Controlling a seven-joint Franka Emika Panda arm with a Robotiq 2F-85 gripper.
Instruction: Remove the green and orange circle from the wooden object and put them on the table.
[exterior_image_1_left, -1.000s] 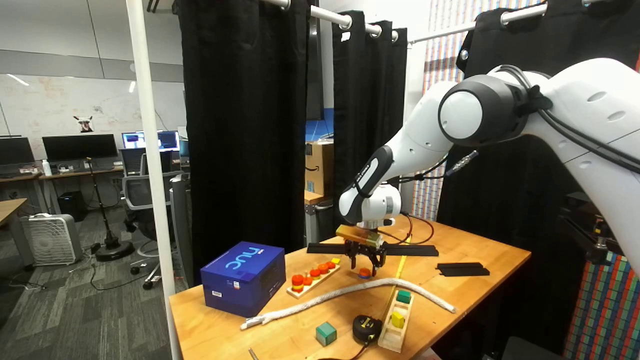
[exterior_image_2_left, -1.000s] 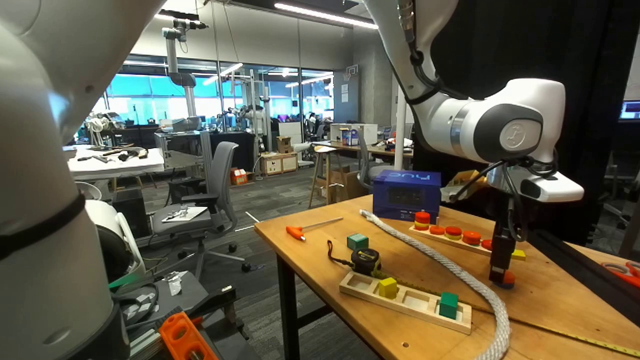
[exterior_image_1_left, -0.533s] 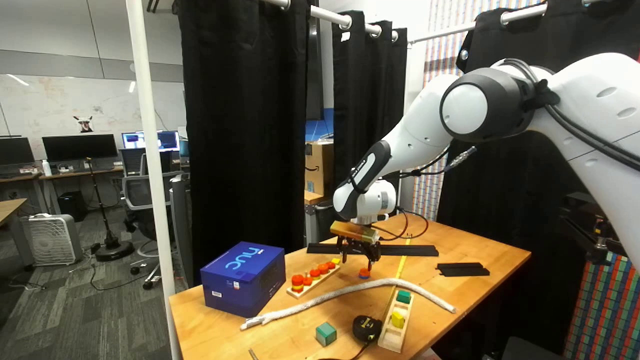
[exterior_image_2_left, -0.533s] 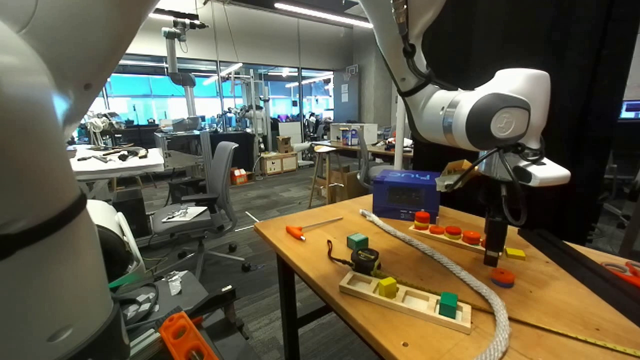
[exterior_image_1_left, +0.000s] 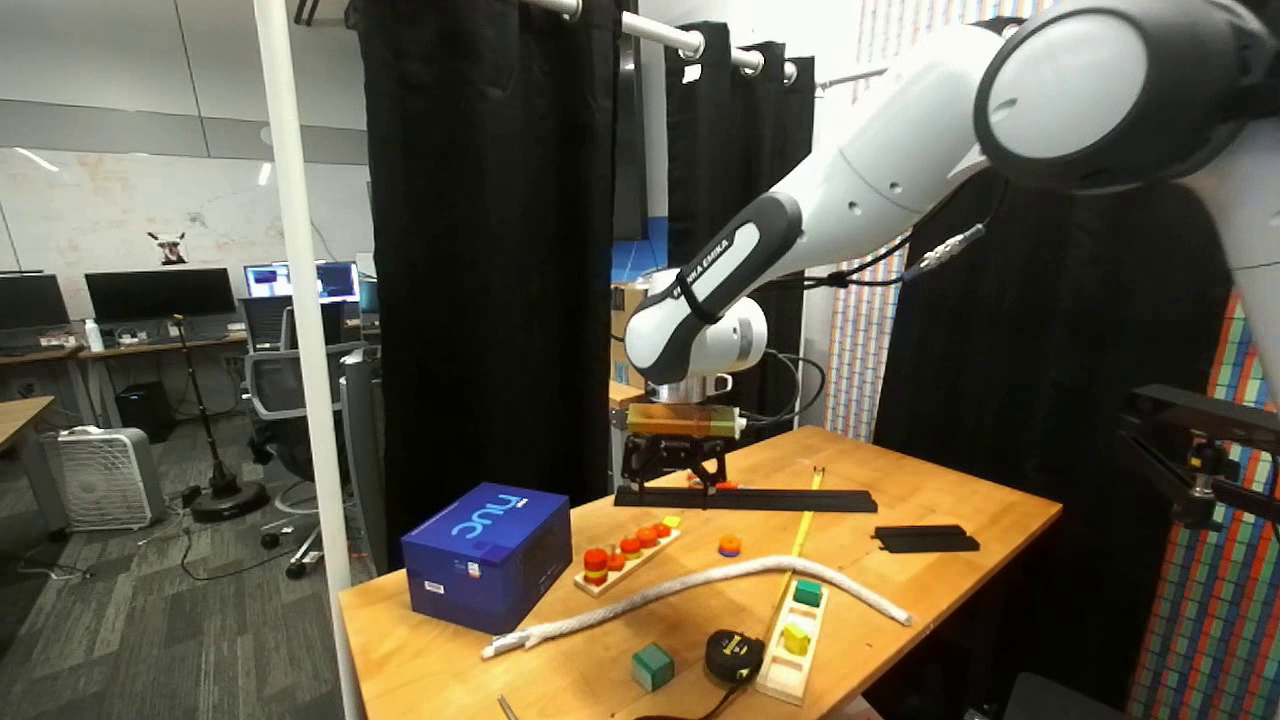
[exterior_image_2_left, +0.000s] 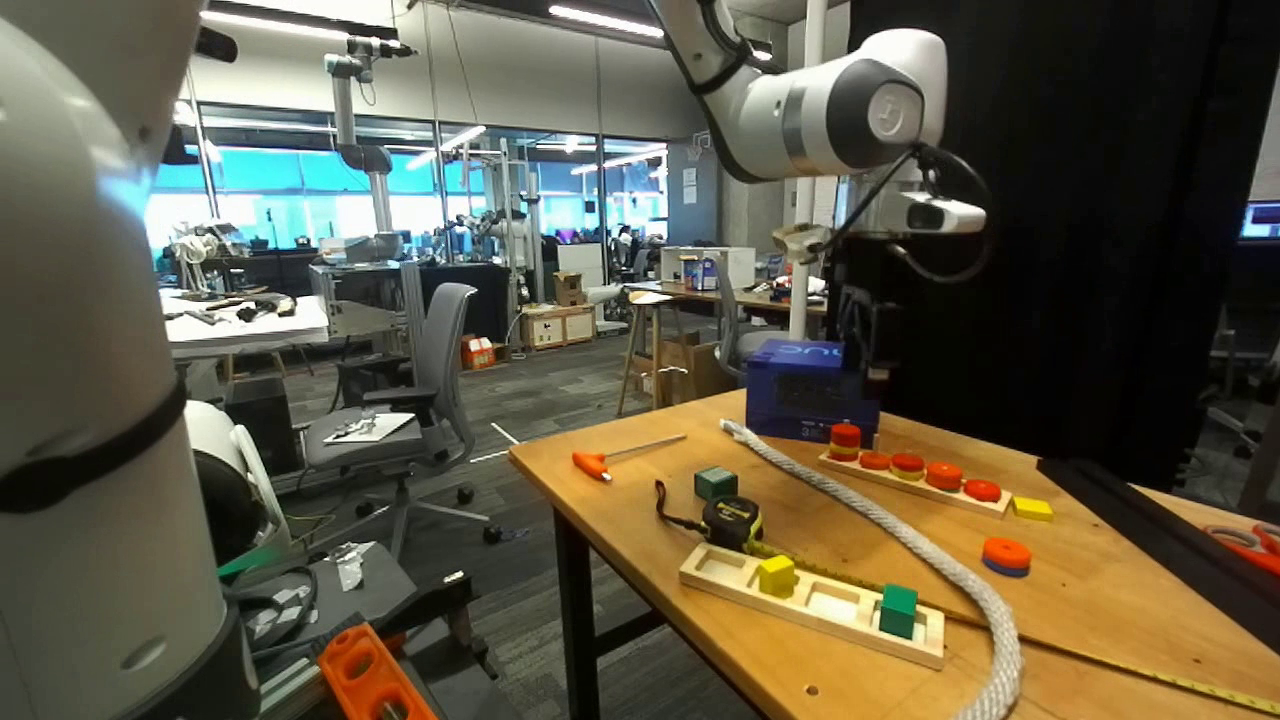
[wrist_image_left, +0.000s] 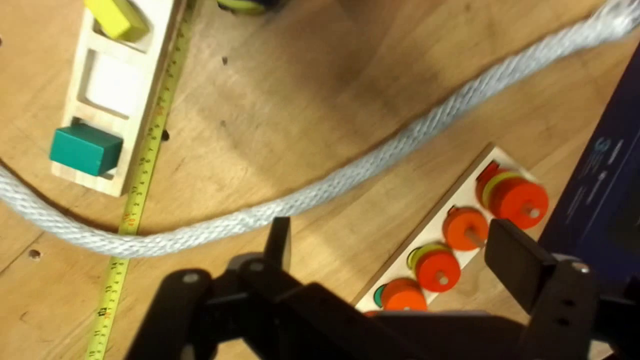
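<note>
The wooden object (wrist_image_left: 430, 232) is a pale board with pegs carrying stacked red, orange and yellow circles. It also shows in both exterior views (exterior_image_1_left: 637, 562) (exterior_image_2_left: 915, 486). A green patch (wrist_image_left: 380, 296) shows beside an orange stack (wrist_image_left: 403, 294); I cannot tell if it is a circle. An orange circle (exterior_image_2_left: 1006, 552) lies on a blue one on the table (exterior_image_2_left: 640, 505), apart from the board; this pair shows in the other exterior view too (exterior_image_1_left: 729, 545). My gripper (wrist_image_left: 394, 245) is open and empty, raised above the table; it shows in both exterior views (exterior_image_1_left: 678, 482) (exterior_image_2_left: 872, 375).
A white rope (exterior_image_2_left: 880, 515) curves across the table. A blue box (exterior_image_1_left: 490, 555) stands close to the board. A yellow block (exterior_image_2_left: 1033, 509) lies at its end. A slotted tray (exterior_image_2_left: 830, 605), a tape measure (exterior_image_2_left: 732, 522) and black rails (exterior_image_1_left: 800, 499) also lie there.
The gripper was low at the orange and blue pair. It has risen and moved away, higher and leftward in both exterior views. The pair stays on the table.
</note>
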